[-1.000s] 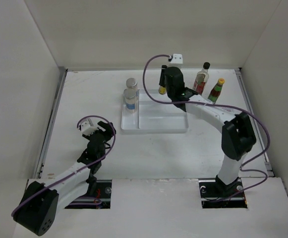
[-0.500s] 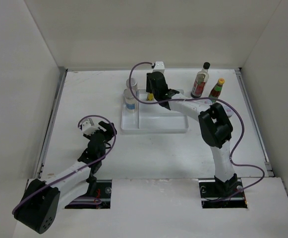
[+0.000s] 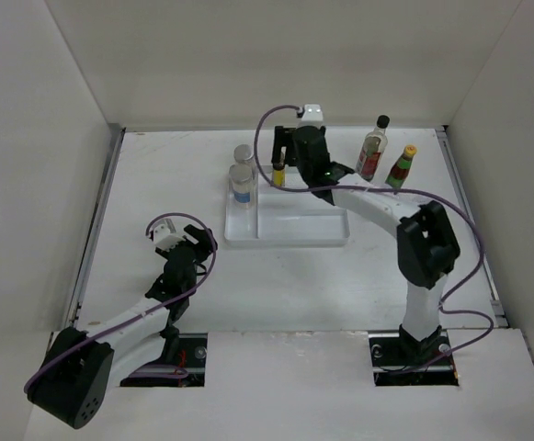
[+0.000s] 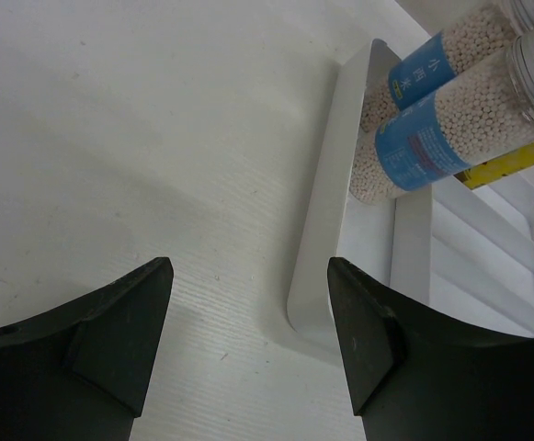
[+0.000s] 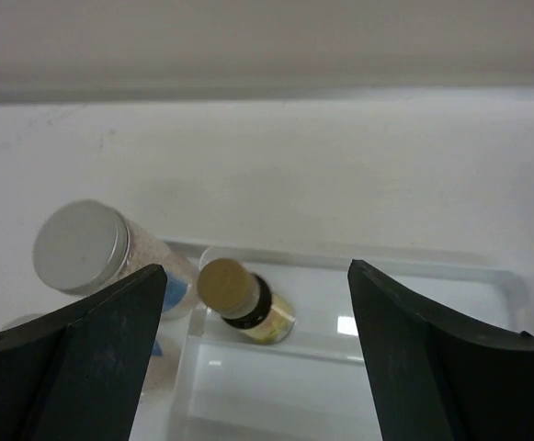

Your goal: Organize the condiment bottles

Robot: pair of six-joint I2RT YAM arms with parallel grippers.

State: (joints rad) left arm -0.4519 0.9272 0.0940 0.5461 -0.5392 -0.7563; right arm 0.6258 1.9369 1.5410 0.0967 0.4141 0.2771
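The tiny yellow bottle [image 5: 245,303] stands upright in the back left corner of the wide right side of the white tray [image 3: 289,237]; it also shows from above [image 3: 278,174]. My right gripper [image 5: 255,266] hangs open above and just behind it, holding nothing [image 3: 285,154]. Two grey-lidded, blue-labelled jars [image 3: 242,184] [image 3: 244,154] stand in the tray's narrow left compartment. A tall clear black-capped bottle [image 3: 372,149] and a red yellow-capped sauce bottle [image 3: 401,166] stand on the table right of the tray. My left gripper [image 4: 248,266] is open and empty, low over the table near the tray's front left corner [image 4: 317,308].
White walls close the table on three sides. The tray's wide right side [image 3: 303,220] holds only the tiny yellow bottle. The purple cable of my right arm loops above the tray's back edge [image 3: 265,138]. Bare table lies between my left gripper [image 3: 188,243] and the tray.
My right gripper carried the tiny yellow bottle left into the tray, opened and let it go, then drew back slightly. The bottle now stands alone. My left arm has not moved.
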